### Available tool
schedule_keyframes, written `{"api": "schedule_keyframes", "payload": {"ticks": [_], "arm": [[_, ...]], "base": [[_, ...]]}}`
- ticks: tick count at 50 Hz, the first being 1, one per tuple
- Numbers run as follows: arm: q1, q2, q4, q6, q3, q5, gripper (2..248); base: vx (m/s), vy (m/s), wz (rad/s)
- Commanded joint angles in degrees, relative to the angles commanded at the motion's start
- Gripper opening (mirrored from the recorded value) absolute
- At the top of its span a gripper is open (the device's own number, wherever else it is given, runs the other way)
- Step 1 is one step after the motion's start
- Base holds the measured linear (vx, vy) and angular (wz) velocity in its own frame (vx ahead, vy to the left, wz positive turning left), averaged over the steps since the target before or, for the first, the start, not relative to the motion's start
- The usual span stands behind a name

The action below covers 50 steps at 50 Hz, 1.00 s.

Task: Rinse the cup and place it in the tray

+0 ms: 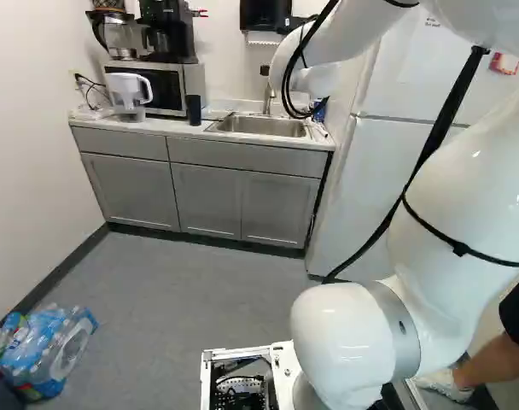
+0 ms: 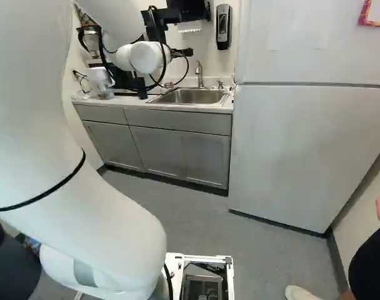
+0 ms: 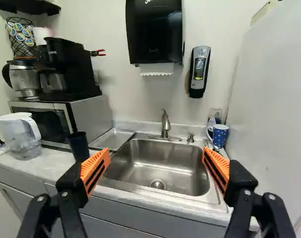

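Past the white wrist in the right base view, part of my black gripper (image 2: 182, 52) shows over the counter. In the wrist view the gripper (image 3: 155, 161) is open wide, its orange pads far apart with nothing held. Ahead, between and beyond them, lies the steel sink (image 3: 155, 166) with its faucet (image 3: 165, 124). A blue-and-white dotted mug (image 3: 220, 135) stands beside the sink, near the fridge. On the sink's other side are a shallow metal tray (image 3: 112, 139) and a dark cup (image 3: 79, 146). Which cup is meant I cannot tell.
A water pitcher (image 1: 128, 92), a microwave (image 3: 86, 116) and a coffee maker (image 3: 66, 67) occupy the counter's far end. The fridge (image 2: 290, 150) borders the sink side. Wrapped bottles (image 1: 44, 346) lie on the floor. A person stands close on the right side.
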Motion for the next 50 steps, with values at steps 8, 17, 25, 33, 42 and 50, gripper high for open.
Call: {"api": "schedule_keyframes", "payload": {"ticks": [8, 17, 25, 33, 42, 50], "arm": [[0.0, 0.2, 0.0, 0.0, -0.7, -1.3, 247], [0.0, 0.5, 0.0, 0.0, -1.6, -2.8, 247], [0.0, 0.6, 0.0, 0.0, -1.9, -3.4, 247], [0.0, 0.6, 0.0, 0.0, -1.9, -3.4, 247], [0.0, 0.6, 0.0, 0.0, -1.9, -3.4, 247], [0.0, 0.6, 0.0, 0.0, -1.9, -3.4, 247]], "base": [[0.000, 0.000, 0.000], [0.000, 0.000, 0.000], [0.000, 0.000, 0.000], [0.000, 0.000, 0.000], [0.000, 0.000, 0.000], [0.007, 0.000, -0.004]]}}
